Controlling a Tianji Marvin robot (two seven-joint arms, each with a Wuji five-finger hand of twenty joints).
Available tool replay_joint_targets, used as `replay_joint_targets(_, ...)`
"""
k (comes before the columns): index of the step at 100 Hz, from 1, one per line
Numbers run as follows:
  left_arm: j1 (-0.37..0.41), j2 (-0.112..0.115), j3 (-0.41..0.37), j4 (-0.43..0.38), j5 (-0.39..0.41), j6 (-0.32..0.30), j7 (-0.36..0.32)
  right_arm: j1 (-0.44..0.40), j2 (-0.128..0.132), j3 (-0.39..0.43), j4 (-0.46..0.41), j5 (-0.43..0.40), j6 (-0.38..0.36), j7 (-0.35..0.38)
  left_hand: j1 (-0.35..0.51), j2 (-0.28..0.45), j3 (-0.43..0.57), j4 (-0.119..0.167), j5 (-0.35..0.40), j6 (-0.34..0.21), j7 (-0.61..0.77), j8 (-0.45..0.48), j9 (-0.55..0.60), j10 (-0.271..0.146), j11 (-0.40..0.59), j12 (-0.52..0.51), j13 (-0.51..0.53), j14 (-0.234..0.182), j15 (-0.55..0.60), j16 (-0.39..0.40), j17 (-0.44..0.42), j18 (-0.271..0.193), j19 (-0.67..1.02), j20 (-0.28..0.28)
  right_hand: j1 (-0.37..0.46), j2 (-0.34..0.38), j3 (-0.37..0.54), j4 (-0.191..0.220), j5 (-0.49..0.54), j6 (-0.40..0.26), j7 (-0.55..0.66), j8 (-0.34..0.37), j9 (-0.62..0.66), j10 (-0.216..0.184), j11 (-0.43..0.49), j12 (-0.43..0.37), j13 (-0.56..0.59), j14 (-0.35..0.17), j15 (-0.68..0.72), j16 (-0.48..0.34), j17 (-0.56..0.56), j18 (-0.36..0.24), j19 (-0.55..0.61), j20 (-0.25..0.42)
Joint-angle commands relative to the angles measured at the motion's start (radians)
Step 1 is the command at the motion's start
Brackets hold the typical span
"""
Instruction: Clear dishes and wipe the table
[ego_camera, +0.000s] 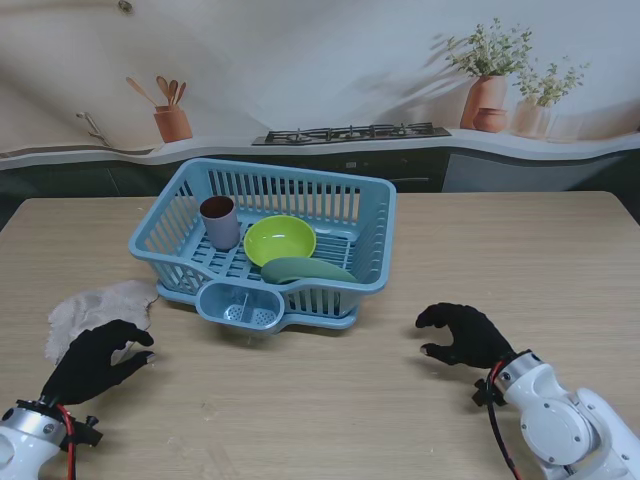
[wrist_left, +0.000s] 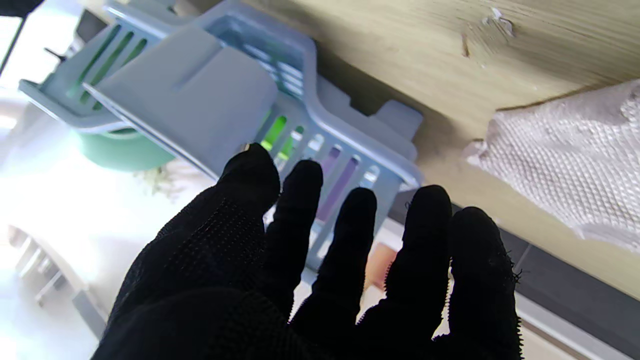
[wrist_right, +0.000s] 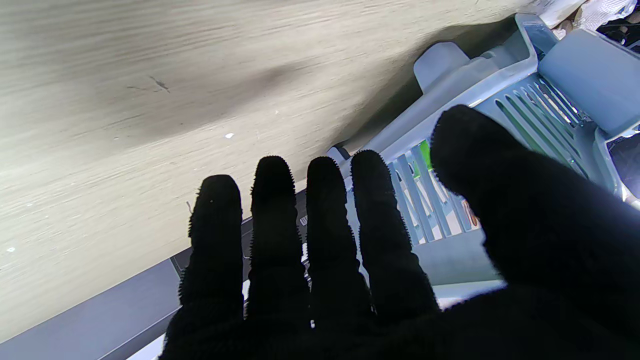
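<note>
With the cup (ego_camera: 219, 221), green bowl (ego_camera: 279, 239) and plate (ego_camera: 305, 269) sitting in the blue dish rack (ego_camera: 372, 235), wiping looks next: the left hand (ego_camera: 95, 358), empty and spread, must grasp the cloth (ego_camera: 97, 308) just beside it, while the right hand (ego_camera: 466, 334) hovers empty, fingers loosely apart.

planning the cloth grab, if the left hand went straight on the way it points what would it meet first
Probably the rack, not the cloth: the left hand points at its slatted wall, the cloth off to one side. Depth is unclear.

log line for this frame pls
dishes: cup, bowl, plate in rack | cloth: on table, untouched | left hand: open | right hand: open
</note>
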Motion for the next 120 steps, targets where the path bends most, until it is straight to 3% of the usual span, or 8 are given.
replay_joint_targets(1,0.0,0.001,0.005,-0.012,0.005,-0.016,-0.019,-0.009,-0.004,-0.006,-0.011,0.004,-0.007,0.015,0.033,0.023,-0.022,0.021,-0.005,-0.025,-0.009,0.014,-0.009,-0.015,-0.007,-0.011,-0.008,-0.012,-0.01,-0.008,-0.015,-0.019,-0.017,-0.002,-0.025,-0.015,-0.011,0.013,-0.022,0.01,-0.003,-0.011,-0.023,0.001,-0.012,-0.008,-0.014,-0.003,-0.008,-0.01,0.001,-0.021,-0.008,-0.01)
replay_joint_targets(29,-0.044,0.009,0.023,0.004,-0.068,-0.08,-0.071,-0.025,-0.006,-0.023,-0.026,0.021,0.007,0.018,0.017,-0.013,0.003,0.014,-0.024,-0.053,-0.009,0.033,-0.008,-0.045,-0.015,-0.015,-0.001,-0.044,-0.025,-0.013,-0.02,-0.052,-0.032,-0.026,-0.033,-0.036,-0.029,0.011,-0.051,0.021,0.008,-0.006,-0.05,0.008,0.01,0.003,-0.037,0.001,0.017,0.004,-0.004,-0.038,0.007,-0.008)
replay_joint_targets(32,-0.048,0.01,0.024,0.007,-0.07,-0.086,-0.074,-0.026,-0.006,-0.025,-0.027,0.021,0.009,0.017,-0.006,-0.028,0.047,-0.001,-0.032,-0.059,-0.015,0.035,-0.014,-0.054,-0.019,-0.016,-0.004,-0.052,-0.032,-0.013,-0.024,-0.059,-0.034,-0.039,-0.032,-0.045,-0.03,0.01,-0.061,0.023,0.008,-0.005,-0.058,0.008,0.012,0.004,-0.042,0.001,0.019,0.005,-0.006,-0.04,0.008,-0.008)
replay_joint_targets(44,-0.053,0.015,0.026,0.007,-0.085,-0.091,-0.098,-0.031,-0.006,-0.032,-0.027,0.016,0.013,0.013,-0.045,-0.061,0.122,-0.015,-0.058,-0.065,-0.033,0.039,-0.036,-0.072,-0.029,-0.02,-0.02,-0.075,-0.055,-0.018,-0.041,-0.077,-0.055,-0.062,-0.028,-0.08,-0.021,0.007,-0.094,0.032,0.035,0.007,-0.083,0.014,0.044,0.016,-0.056,0.002,0.045,0.017,-0.01,-0.051,0.017,-0.009)
replay_joint_targets(57,-0.064,0.017,0.023,0.02,-0.07,-0.118,-0.099,-0.035,-0.007,-0.039,-0.026,0.001,0.014,-0.002,-0.084,-0.135,0.273,-0.03,-0.088,-0.079,-0.024,0.051,-0.052,-0.093,-0.031,-0.021,-0.021,-0.103,-0.073,-0.023,-0.044,-0.079,-0.058,-0.074,-0.021,-0.109,-0.002,0.003,-0.124,0.041,0.068,0.023,-0.103,0.018,0.081,0.029,-0.067,0.003,0.076,0.032,-0.011,-0.058,0.03,-0.008)
replay_joint_targets(84,-0.078,0.022,0.019,0.034,-0.064,-0.144,-0.112,-0.044,-0.008,-0.045,-0.027,-0.016,0.022,-0.019,-0.111,-0.187,0.416,-0.013,-0.124,-0.094,0.0,0.049,-0.071,-0.119,-0.038,-0.024,-0.032,-0.129,-0.099,-0.032,-0.051,-0.099,-0.088,-0.097,-0.021,-0.124,0.005,0.001,-0.15,0.048,0.084,0.027,-0.12,0.019,0.107,0.036,-0.078,0.002,0.095,0.041,-0.017,-0.064,0.037,-0.009)
replay_joint_targets(120,-0.083,0.021,0.011,0.046,-0.047,-0.17,-0.098,-0.047,-0.008,-0.045,-0.026,-0.034,0.02,-0.026,-0.124,-0.196,0.45,-0.004,-0.131,-0.099,0.008,0.043,-0.072,-0.128,-0.04,-0.025,-0.031,-0.134,-0.106,-0.035,-0.052,-0.111,-0.093,-0.104,-0.023,-0.131,0.011,0.0,-0.161,0.05,0.087,0.025,-0.131,0.019,0.11,0.034,-0.086,0.002,0.095,0.041,-0.021,-0.066,0.038,-0.011)
